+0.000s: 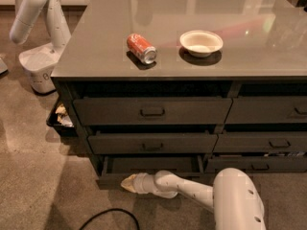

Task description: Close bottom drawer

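The bottom drawer (148,166) is the lowest one of the left stack, dark grey-brown and pulled out a little, with its plain dark inside showing. My white arm reaches in from the lower right, low over the floor. My gripper (127,182) is pale and pointed left, right against the drawer's low front panel (112,180). The drawer's handle is hidden behind the arm.
A grey cabinet top (96,56) carries a red can (141,48) lying on its side and a white bowl (201,42). Another white robot arm (36,28) stands at the left. A black bin (60,119) sits by the cabinet's left side. A black cable (108,215) lies on the floor.
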`<act>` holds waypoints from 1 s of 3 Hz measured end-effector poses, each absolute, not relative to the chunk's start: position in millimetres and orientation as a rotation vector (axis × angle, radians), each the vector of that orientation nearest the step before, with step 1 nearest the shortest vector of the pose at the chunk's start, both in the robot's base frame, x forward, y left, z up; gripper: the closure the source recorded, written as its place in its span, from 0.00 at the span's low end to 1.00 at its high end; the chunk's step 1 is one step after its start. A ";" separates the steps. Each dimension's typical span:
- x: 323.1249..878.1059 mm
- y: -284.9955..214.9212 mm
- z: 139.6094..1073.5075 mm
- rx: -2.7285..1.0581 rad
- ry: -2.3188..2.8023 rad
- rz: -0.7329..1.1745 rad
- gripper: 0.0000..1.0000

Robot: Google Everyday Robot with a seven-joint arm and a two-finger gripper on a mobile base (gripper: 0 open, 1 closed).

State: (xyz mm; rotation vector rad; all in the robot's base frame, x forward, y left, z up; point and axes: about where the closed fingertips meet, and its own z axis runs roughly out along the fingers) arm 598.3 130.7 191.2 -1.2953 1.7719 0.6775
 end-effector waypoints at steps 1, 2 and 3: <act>618.2 132.3 193.7 -1.283 1.757 0.646 0.14; 637.4 134.3 193.0 -1.270 1.742 0.623 0.00; 633.0 135.4 193.0 -1.270 1.742 0.623 0.00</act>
